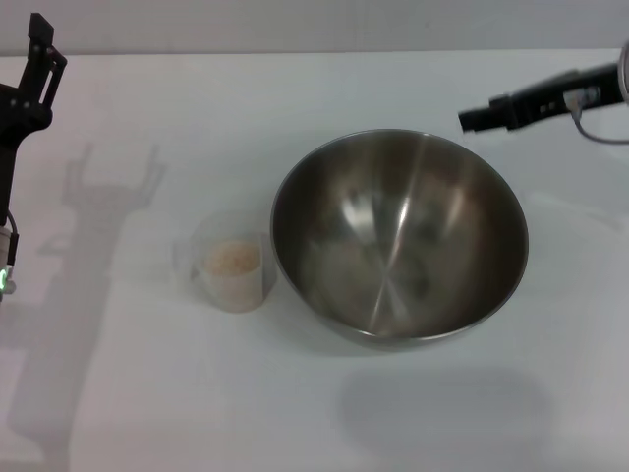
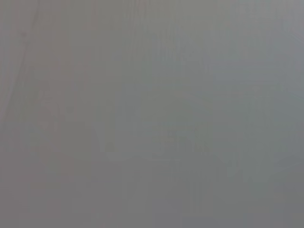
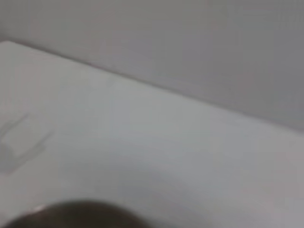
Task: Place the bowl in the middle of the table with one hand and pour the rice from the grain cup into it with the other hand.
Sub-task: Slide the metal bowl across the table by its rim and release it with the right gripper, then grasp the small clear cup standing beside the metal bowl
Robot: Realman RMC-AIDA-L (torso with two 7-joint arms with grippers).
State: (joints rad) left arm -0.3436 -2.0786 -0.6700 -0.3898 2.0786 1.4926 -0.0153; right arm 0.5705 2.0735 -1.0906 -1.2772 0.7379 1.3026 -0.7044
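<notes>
The steel bowl stands on the white table, a little right of centre and empty inside. Just left of it, almost touching its rim, the clear grain cup stands upright with rice in its bottom. My left gripper hangs high at the far left edge, well away from the cup; its forked shadow on the table shows spread fingers. My right gripper hovers behind the bowl's far right rim, holding nothing. A dark edge of the bowl shows in the right wrist view.
The table's far edge meets a grey wall. The left wrist view is a plain grey surface with nothing to make out.
</notes>
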